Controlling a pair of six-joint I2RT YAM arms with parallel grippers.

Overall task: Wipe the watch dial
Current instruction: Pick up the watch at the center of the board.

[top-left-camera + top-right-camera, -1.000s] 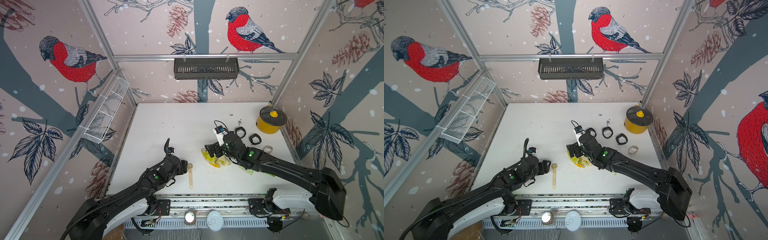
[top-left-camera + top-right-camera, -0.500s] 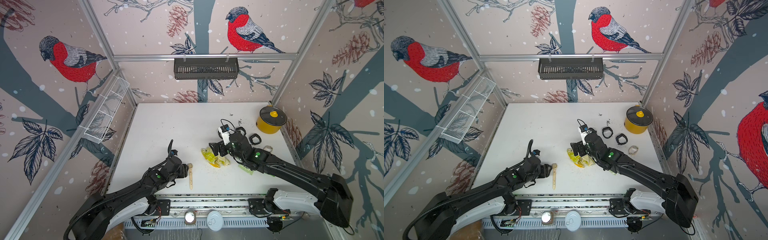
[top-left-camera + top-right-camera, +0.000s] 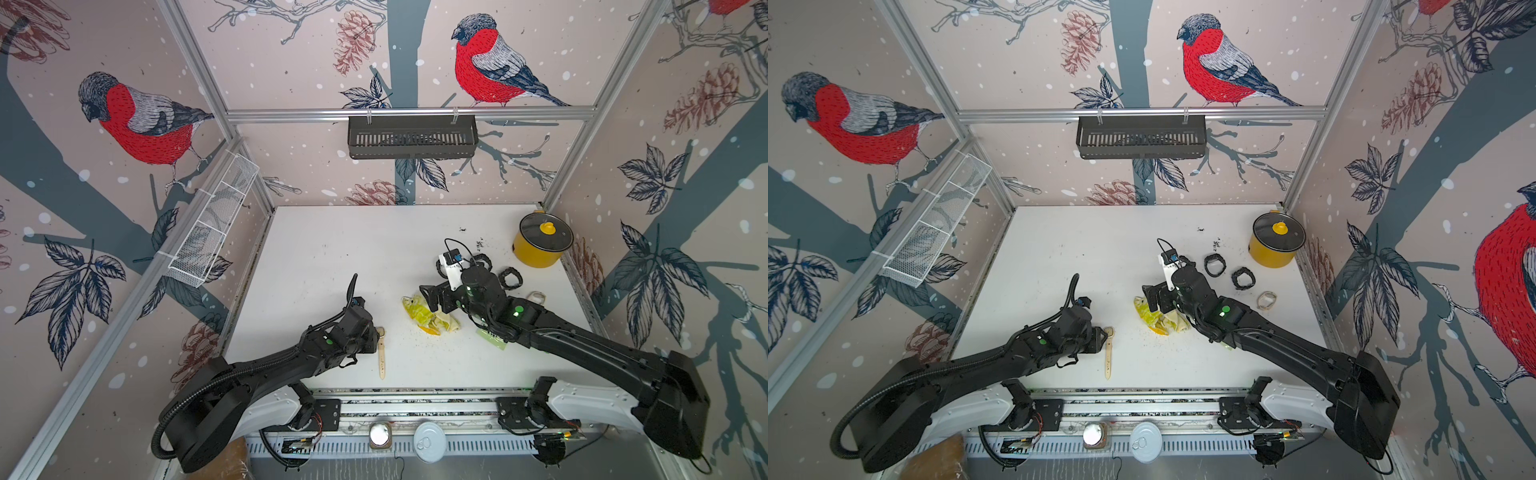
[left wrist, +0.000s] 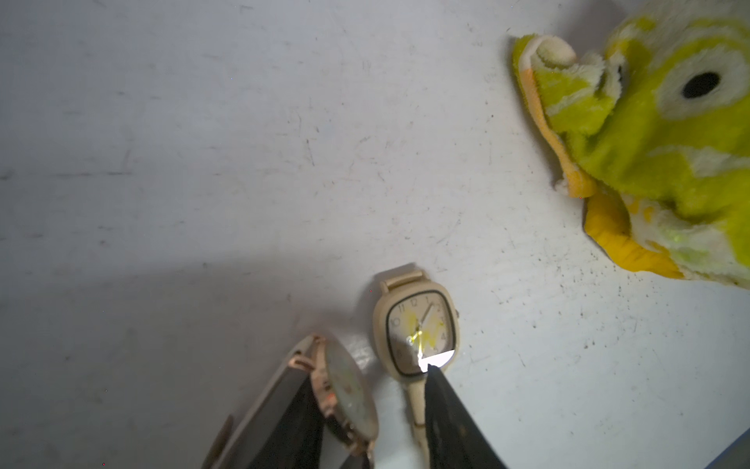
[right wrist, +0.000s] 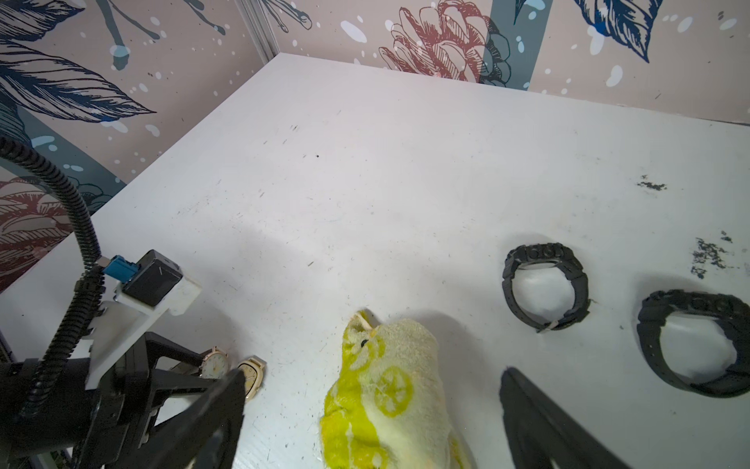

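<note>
A beige square-dial watch (image 4: 418, 333) lies flat near the table's front, its strap (image 3: 381, 357) pointing toward the front edge. Its dial has yellow smears. A round rose-gold watch (image 4: 345, 402) stands on edge beside it. My left gripper (image 4: 373, 406) is low over both and narrowed but open. One finger (image 4: 300, 426) touches the round watch and the other lies over the beige strap. A crumpled yellow-green cloth (image 3: 428, 318) lies at mid-table. My right gripper (image 5: 373, 406) hangs wide open over it, the cloth (image 5: 385, 390) between its fingers.
Three black watches (image 3: 1214, 264) (image 3: 1243, 278) and a pale one (image 3: 1266, 300) lie right of the cloth. A yellow lidded pot (image 3: 540, 245) stands at the back right. Dark crumbs (image 5: 708, 256) dot the table. A green item (image 3: 492, 338) lies under my right arm.
My left gripper's jaws have narrowed around the two watches. The right arm has shifted slightly to the right and stays wide open over the cloth.
</note>
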